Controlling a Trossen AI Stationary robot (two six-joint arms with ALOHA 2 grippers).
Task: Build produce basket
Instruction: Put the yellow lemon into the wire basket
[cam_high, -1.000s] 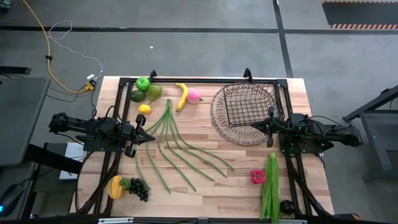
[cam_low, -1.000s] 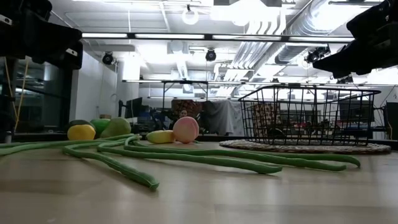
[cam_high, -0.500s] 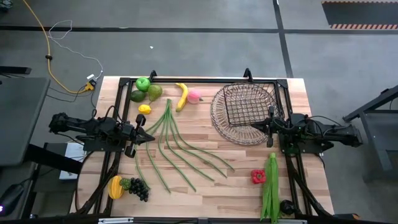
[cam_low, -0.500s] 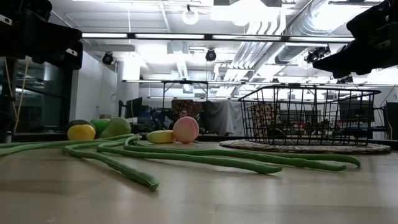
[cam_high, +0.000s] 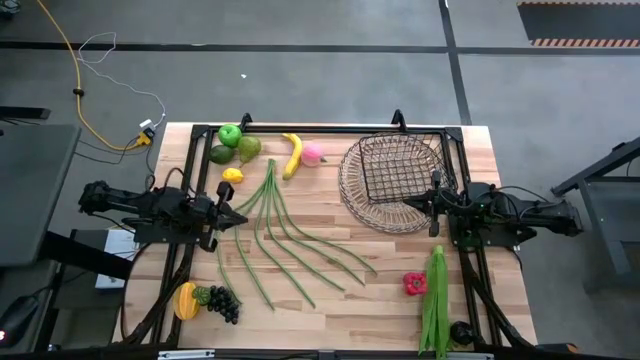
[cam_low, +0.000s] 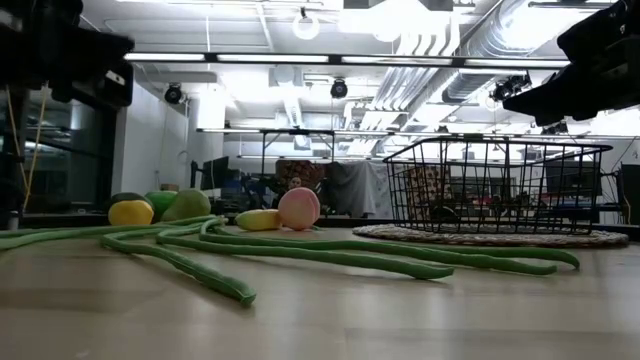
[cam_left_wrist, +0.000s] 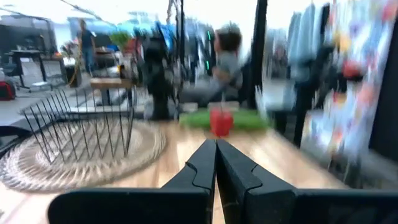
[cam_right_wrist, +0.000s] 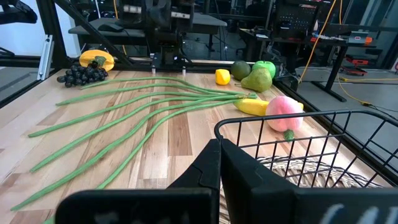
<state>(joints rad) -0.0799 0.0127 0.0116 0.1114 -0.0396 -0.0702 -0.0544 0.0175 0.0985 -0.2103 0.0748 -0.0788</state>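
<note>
High view: left gripper (cam_high: 240, 220) closed and empty, at 9 o'clock beside the long green beans (cam_high: 285, 235); right gripper (cam_high: 415, 205) closed (holding nothing) at the basket (cam_high: 390, 185), 2 o'clock. Left wrist view: fingers (cam_left_wrist: 205, 165) pressed together. Right wrist view: fingers (cam_right_wrist: 211, 165) shut against the basket rim.

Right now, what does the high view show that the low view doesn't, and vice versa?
High only: grapes, red pepper, leafy greens. Low only: the room's ceiling pipes and lights. Both: left gripper and right gripper, beans, peach, lemon, basket, empty.
</note>
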